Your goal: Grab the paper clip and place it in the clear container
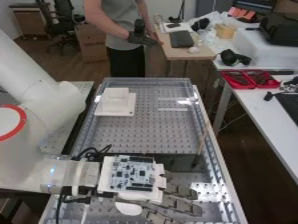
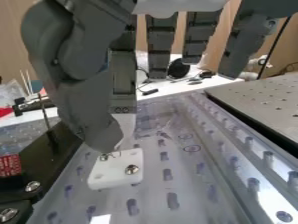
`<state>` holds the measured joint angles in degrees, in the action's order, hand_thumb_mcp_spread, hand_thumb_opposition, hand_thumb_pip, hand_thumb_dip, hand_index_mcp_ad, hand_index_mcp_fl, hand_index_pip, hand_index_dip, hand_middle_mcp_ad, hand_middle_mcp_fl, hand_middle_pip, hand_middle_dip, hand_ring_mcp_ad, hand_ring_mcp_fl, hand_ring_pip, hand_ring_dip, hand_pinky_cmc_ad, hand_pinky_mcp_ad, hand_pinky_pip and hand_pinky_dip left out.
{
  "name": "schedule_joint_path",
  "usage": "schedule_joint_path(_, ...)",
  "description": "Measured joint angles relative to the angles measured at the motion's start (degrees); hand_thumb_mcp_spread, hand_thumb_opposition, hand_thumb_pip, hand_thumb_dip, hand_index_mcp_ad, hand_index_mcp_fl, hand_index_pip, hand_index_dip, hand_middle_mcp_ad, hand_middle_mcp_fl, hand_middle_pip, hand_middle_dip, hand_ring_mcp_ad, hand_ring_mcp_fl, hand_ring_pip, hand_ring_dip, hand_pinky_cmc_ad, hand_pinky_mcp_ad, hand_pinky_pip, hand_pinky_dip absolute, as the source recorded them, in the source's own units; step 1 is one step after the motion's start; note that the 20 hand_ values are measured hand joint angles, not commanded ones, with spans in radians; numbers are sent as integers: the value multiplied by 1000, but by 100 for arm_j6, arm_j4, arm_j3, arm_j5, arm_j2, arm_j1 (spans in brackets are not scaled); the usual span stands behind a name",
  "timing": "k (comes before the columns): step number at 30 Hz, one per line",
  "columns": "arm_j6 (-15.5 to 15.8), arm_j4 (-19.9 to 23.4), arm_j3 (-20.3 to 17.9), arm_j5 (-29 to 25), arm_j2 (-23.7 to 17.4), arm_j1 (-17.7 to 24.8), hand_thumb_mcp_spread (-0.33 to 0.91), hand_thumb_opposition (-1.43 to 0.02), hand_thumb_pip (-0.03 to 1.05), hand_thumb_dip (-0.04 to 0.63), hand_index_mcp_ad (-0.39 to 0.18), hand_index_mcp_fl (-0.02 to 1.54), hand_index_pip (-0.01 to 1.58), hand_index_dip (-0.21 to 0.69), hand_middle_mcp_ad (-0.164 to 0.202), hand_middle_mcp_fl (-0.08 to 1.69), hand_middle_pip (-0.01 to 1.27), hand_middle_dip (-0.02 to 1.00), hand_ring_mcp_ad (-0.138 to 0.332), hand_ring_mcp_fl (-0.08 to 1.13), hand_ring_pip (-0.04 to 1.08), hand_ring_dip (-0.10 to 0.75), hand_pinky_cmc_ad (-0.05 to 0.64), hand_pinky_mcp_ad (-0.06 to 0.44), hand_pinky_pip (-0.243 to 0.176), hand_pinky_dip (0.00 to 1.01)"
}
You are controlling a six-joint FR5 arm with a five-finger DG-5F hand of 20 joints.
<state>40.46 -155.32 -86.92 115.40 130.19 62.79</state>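
With its fingers point(image 2: 161, 47) extended and largely straight, the hand point(image 1: 178, 204) is positioned low at the near end of the bench. A circuit board point(image 1: 133, 172) is mounted on its back. The thumb point(image 2: 100, 120) points down, its tip directly above a small white block point(image 2: 112, 176) fitted with screws. A thin bright wire, apparently the paper clip point(image 2: 114, 155), is located at the thumb tip, against the block's edge; whether the hand grips it cannot be determined. Farther along, a stepped white block point(image 1: 115, 103) sits on the perforated bench surface point(image 1: 133, 132). Red trays point(image 1: 242, 80) rest on the side table point(image 1: 259, 107). Beyond stands a wooden desk point(image 1: 179, 53).
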Motion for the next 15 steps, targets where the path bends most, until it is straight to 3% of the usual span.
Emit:
schedule_joint_path(8,-208,257,-137,-15,-154,11,492,-932,599,295,-138,569,1438,106,33,215,129,175,99,33,101,103,330,278,33,202)
schedule_joint_path(9,-253,326,-178,-10,-207,17,492,-934,599,295,-138,572,1436,106,35,215,129,175,98,33,101,103,330,278,52,206)
schedule_joint_path(15,-625,876,-523,52,-609,98,489,-930,599,295,-138,574,1442,101,35,215,129,171,99,37,99,103,330,278,52,206)
